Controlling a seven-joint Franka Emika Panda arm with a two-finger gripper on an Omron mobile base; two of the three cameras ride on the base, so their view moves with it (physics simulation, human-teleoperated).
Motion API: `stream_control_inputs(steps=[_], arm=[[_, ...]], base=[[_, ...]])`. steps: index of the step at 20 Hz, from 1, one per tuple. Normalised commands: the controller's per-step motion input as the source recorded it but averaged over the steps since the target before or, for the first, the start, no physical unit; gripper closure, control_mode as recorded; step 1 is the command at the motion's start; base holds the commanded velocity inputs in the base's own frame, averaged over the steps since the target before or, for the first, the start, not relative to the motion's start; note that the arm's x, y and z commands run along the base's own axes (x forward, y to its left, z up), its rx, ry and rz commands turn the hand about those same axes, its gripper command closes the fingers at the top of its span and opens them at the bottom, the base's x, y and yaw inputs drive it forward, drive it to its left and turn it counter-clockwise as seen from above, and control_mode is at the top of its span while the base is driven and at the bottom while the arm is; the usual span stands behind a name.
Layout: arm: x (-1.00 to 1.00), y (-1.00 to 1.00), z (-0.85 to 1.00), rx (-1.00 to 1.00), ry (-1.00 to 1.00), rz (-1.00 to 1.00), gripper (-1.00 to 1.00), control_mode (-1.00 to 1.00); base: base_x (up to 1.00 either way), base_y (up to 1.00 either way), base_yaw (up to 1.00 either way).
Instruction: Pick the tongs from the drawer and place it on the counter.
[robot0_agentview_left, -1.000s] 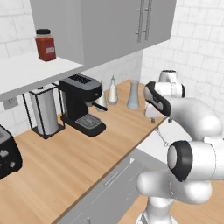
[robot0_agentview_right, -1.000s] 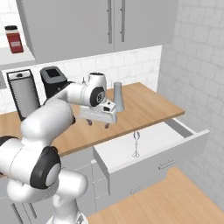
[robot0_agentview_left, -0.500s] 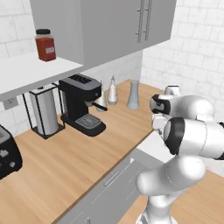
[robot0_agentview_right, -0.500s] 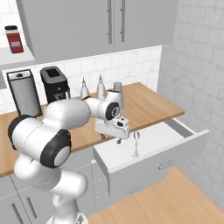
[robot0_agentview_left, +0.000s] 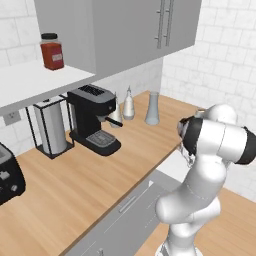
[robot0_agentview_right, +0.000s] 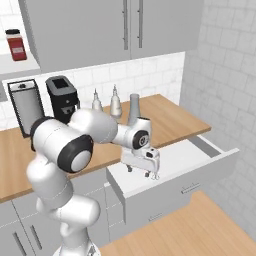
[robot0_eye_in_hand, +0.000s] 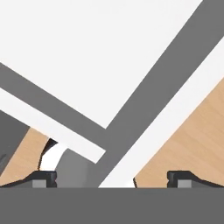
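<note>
The gripper (robot0_agentview_right: 141, 170), jaws spread wide and empty, is still above the open drawer (robot0_agentview_right: 200, 161); the grasp is not yet made

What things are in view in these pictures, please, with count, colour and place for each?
tongs: one, silver-grey, barely seen in the drawer under the tool
drawer: one, white inside, grey front, pulled open under the counter
counter: one, light-brown wood, along the tiled wall
coffee machine: one, black, on the counter
bottles: two, pale, beside the coffee machine
vase: one, grey, right of the bottles
paper towel holder: one, dark frame, left of the coffee machine
jar: one, red, on the white shelf
toaster: one, black, far left
wall cabinets: grey, bar handles
tool: one, open, low over the drawer
</note>
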Motion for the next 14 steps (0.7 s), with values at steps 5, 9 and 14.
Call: stream_control_inputs(steps=[5,9,14], arm=[[0.00,-0.36,-0.50,0.00,0.01,0.00,-1.00,-1.00],[-0.04,-0.26,-0.46,0.00,0.01,0.00,-1.00,-1.00],[-0.25,-0.46,-0.40,0.00,0.00,0.00,-1.00,-1.00]], base=[[0.00,0.00,0.00],[0.00,0.00,0.00],[0.00,0.00,0.00]])
